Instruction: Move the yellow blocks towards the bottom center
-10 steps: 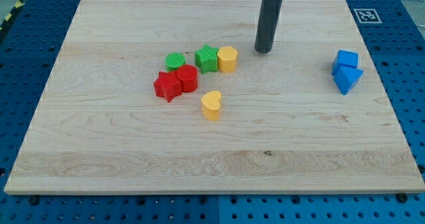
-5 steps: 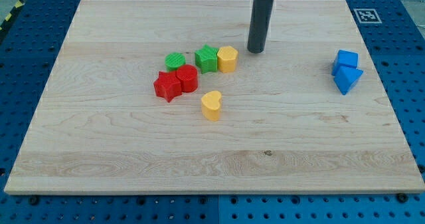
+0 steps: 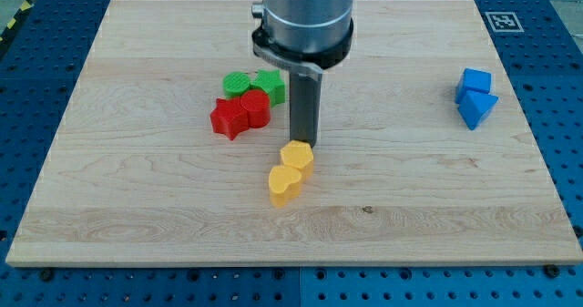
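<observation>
My tip [image 3: 301, 143] stands on the wooden board [image 3: 137, 189] at the upper edge of a yellow hexagonal block [image 3: 296, 159], touching it. A yellow heart block [image 3: 284, 186] lies just below and left of that block, touching it. Both yellow blocks sit a little left of the board's centre, in its lower half. The arm's grey body [image 3: 303, 15] hangs over the board's top middle.
A red star block [image 3: 228, 118] and a red round block [image 3: 256, 108] sit left of my tip. A green round block [image 3: 238, 84] and a green star block [image 3: 270, 86] lie above them. Two blue blocks [image 3: 475, 97] sit at the right edge.
My tip swept from the upper right down and left, pushing the yellow hexagonal block down against the yellow heart. The heart slid lower. The green star shifted slightly left.
</observation>
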`<state>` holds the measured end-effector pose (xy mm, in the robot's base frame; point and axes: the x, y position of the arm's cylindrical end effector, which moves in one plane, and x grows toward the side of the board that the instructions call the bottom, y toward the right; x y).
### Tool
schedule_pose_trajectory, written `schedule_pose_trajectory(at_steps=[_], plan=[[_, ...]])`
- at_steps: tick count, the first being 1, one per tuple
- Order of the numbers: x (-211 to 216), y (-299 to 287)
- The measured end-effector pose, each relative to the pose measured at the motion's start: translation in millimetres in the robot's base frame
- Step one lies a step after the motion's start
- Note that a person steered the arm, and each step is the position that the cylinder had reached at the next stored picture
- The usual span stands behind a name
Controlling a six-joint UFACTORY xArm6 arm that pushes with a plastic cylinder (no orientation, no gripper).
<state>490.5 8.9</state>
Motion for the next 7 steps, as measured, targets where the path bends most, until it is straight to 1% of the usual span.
schedule_pose_trajectory(at_steps=[1,2,3,7], plan=[[1.9,15.0],[20.3,47.8],[29.3,54.0],[33.2,-12.4]])
